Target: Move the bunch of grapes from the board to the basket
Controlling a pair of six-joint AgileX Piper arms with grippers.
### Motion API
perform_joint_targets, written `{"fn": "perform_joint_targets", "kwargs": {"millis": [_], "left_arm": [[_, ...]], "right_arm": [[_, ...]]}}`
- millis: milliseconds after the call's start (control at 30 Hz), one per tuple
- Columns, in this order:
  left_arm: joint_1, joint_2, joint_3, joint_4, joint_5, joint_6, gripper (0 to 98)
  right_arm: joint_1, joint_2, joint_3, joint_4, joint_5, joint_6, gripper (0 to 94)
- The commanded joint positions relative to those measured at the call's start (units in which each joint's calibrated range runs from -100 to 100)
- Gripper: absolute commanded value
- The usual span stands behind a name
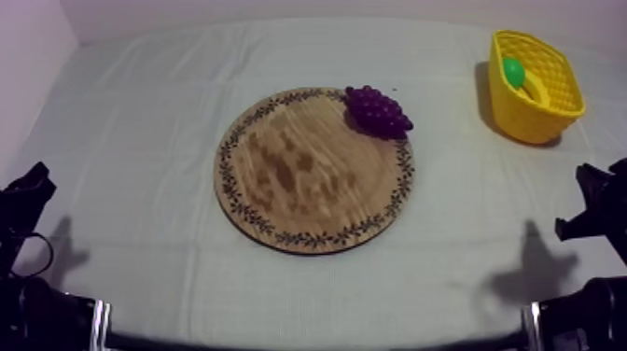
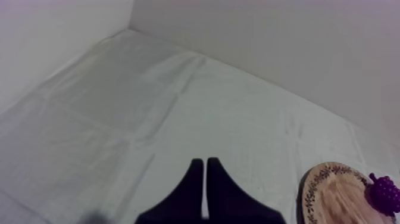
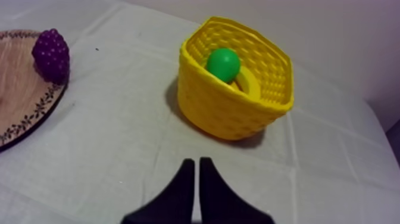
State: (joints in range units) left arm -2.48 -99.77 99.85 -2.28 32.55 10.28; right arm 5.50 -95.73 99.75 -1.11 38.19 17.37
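Risks, big to small: the cloth [image 1: 140,140] is creased and loose, so a finger coming in too low could snag it and drag everything. The board [image 1: 313,173] just lies on the cloth, and a sideways nudge would likely shift it. The basket [image 1: 560,89] sits well apart from the board at the far right. It looks light, so a clip on the rim could tip or push it. It's also part full, so a drop could leave the load perched high or catching the rim. The grapes [image 1: 378,112] sit on the board's far rim on the basket side, seemingly partly over the edge. They're lumpy, so the fingers may slip between berries or pinch just one, and a push could roll them off onto the cloth. Left gripper [image 2: 205,162] and right gripper [image 3: 196,162] are both clenched on nothing, parked well above the table at their own sides. They must spread before descent, else they just jab the bunch. Right is my pick, as it's nearer both targets. Unclear: both wrist views cut the board off. The basket floor is hidden. I can't tell whether the grapes touch the cloth. The green fruit [image 3: 223,64] covers most of a yellow thing [image 3: 250,86] whose kind is unconfirmed. The grape stem is hard to make out.
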Motion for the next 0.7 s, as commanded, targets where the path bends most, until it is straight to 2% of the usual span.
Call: {"fn": "perform_joint_targets", "kwargs": {"millis": [0,333,433,667], "left_arm": [[-0.01,0.03,0.04,0.01,0.03,0.00,0.0],[-0.01,0.03,0.04,0.01,0.03,0.00,0.0],[-0.01,0.03,0.04,0.01,0.03,0.00,0.0],[-0.01,0.03,0.04,0.01,0.03,0.00,0.0]], "right_arm": [[-0.01,-0.03,0.02,-0.08,0.21,-0.07,0.4],[0.12,2.48,-1.62,0.95,3.08,-0.02,0.2],[0.70,5.02,-4.95,-0.53,4.52,0.94,0.2],[2.09,13.08,-18.62,-6.02,10.43,3.23,0.2]]}}
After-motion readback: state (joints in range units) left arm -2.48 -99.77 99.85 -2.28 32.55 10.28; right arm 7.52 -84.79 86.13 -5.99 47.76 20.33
